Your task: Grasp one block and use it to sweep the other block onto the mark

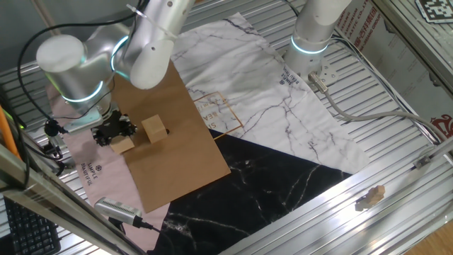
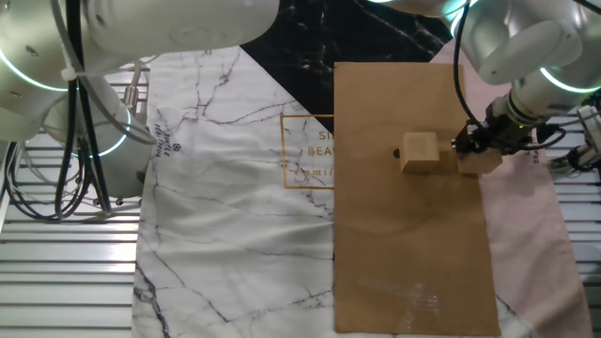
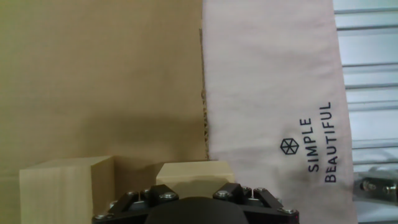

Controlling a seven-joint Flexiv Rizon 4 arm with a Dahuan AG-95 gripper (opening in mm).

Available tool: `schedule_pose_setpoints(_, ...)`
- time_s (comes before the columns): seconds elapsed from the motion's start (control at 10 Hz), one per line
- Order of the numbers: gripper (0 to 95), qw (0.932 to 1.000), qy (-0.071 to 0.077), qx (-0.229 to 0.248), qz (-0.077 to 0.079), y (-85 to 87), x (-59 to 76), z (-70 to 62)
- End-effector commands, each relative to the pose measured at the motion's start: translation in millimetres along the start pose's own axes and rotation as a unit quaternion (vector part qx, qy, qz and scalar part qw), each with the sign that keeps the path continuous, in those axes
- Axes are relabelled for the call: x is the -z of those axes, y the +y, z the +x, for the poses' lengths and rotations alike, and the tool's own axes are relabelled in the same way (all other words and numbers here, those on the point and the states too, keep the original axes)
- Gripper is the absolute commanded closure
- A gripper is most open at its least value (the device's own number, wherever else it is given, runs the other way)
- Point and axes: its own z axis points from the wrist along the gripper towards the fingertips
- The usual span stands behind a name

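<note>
Brown cardboard sheet (image 2: 413, 244) lies flat on the surface, overlapping a white marble-pattern sheet (image 2: 225, 188) on one side and a pale pink cloth (image 3: 273, 93) on the other. The pink cloth carries the printed words "SIMPLE BEAUTIFUL" beside a hexagon logo. An orange square outline with printed letters (image 2: 308, 150) sits on the white sheet, partly covered by the cardboard edge. A black marble-pattern sheet (image 1: 262, 191) adjoins the white one. The surface (image 1: 396, 149) is ribbed metal slats. A silver cylindrical device with a cable (image 1: 117, 210) rests near the cardboard's corner. A small tan object (image 1: 369, 197) lies on the slats, well apart.
</note>
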Motion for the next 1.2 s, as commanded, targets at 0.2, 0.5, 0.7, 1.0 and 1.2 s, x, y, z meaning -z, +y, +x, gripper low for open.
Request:
schedule_pose_setpoints(0.2, 95.0, 1.0000, 0.000, 0.001, 0.001, 0.8, -0.3, 1.1)
schedule_pose_setpoints(0.5, 95.0, 1.0000, -0.004, 0.002, 0.001, 0.8, -0.4, 1.0)
schedule_pose_setpoints(0.7, 95.0, 1.0000, -0.005, 0.002, 0.001, 0.7, -0.4, 0.9)
schedule_pose_setpoints(1.0, 95.0, 1.0000, -0.005, 0.003, 0.001, 0.7, -0.4, 0.9)
schedule_pose_setpoints(1.2, 95.0, 1.0000, -0.005, 0.003, 0.001, 0.7, -0.4, 0.9)
